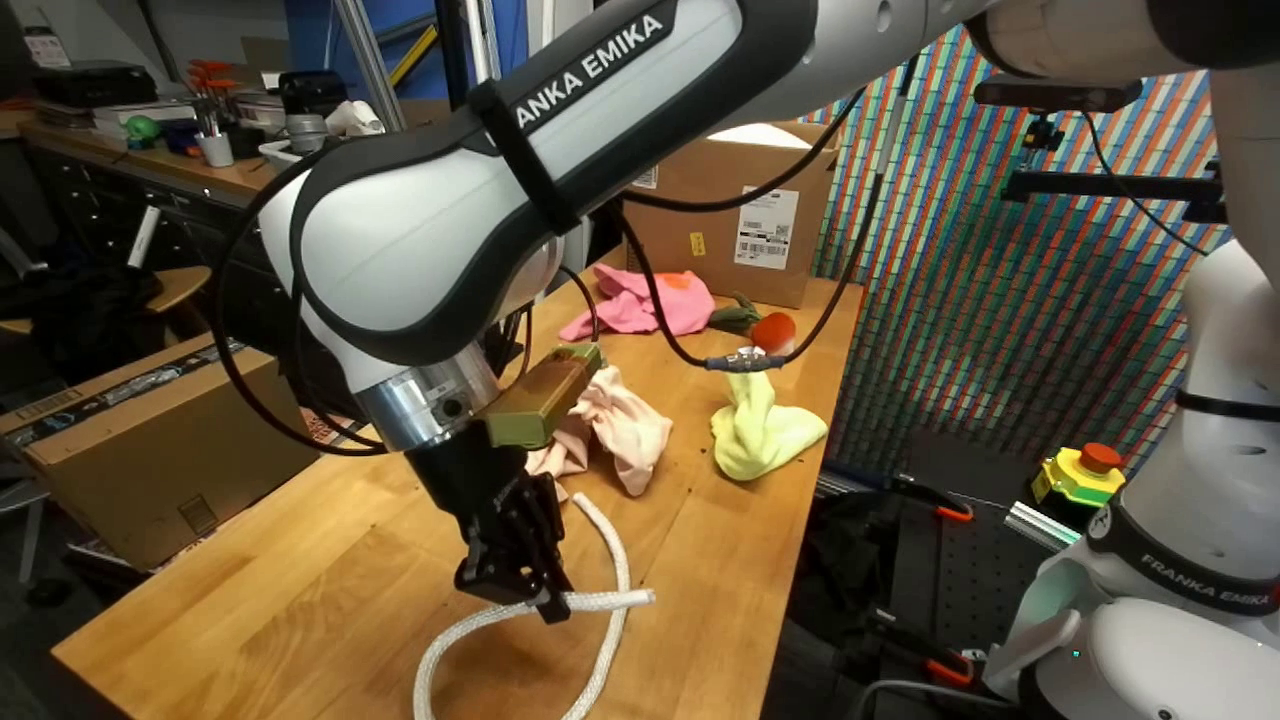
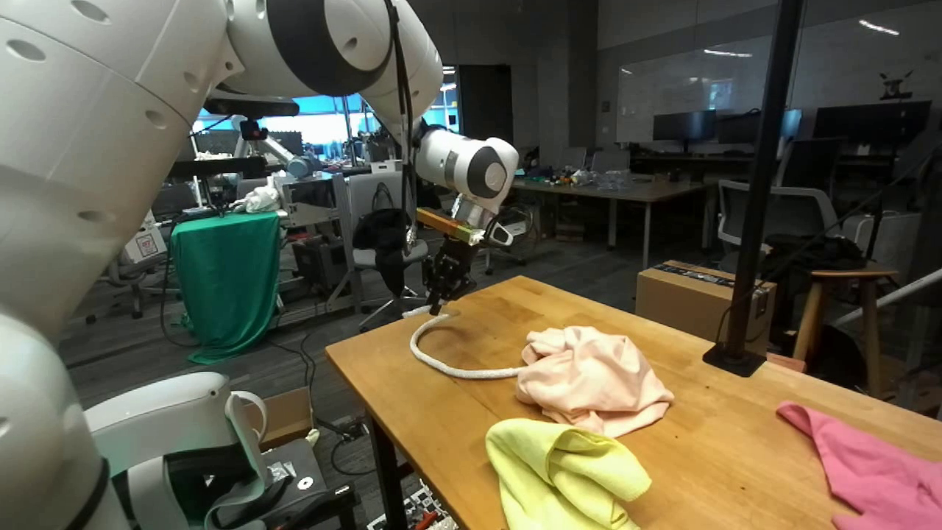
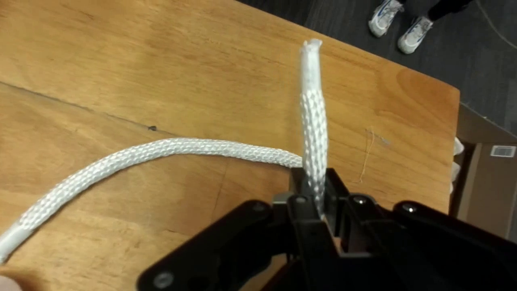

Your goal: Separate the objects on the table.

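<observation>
At the near end of the table (image 1: 330,600) in an exterior view, the claw (image 3: 316,178) pinched the white rope (image 3: 202,146) close to one end, where a hold would probably let the rest trail freely when drawn away. It looped round from there, its other end just beside the peach cloth (image 1: 632,435), though I couldn't tell whether they touched. Farther back, the yellow cloth (image 1: 765,435) sat to the right, apart from the peach one, and the pink cloth (image 1: 640,305) lay at the far end in front of the cardboard box (image 1: 720,220); such gaps suited a separating job, with the white rope perhaps the last to part. The claw pointed steeply down, its lower end leaning right, and the arm (image 1: 400,240) sloped up from it to the right.
</observation>
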### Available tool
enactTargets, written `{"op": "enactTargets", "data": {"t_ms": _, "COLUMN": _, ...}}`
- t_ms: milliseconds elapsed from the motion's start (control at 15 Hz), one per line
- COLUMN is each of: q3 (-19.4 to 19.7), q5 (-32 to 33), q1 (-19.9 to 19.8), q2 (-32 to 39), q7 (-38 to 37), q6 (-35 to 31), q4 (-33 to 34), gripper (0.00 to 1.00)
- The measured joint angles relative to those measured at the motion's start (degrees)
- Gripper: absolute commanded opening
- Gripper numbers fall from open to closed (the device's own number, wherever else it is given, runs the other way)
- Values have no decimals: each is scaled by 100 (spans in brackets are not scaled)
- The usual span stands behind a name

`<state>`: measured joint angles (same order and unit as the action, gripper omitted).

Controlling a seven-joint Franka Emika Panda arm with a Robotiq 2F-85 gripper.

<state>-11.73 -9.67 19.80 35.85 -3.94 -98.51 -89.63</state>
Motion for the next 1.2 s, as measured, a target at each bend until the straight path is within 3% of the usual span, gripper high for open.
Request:
{"op": "enactTargets", "data": {"t_ms": 467, "q3": -244, "q5": -1040, "q1": -272, "q2": 0, "q7": 316, "q6": -265, "q4": -178, "gripper": 14}}
{"op": "enactTargets", "data": {"t_ms": 1133, "q3": -273, "q5": -1568, "q1": -301, "q2": 7, "q7": 327, "q6": -603, "q4": -399, "gripper": 13}}
{"op": "enactTargets", "data": {"t_ms": 1200, "q3": -273, "q5": -1572, "q1": -302, "q2": 7, "q7": 327, "q6": -618, "q4": -412, "gripper": 38}}
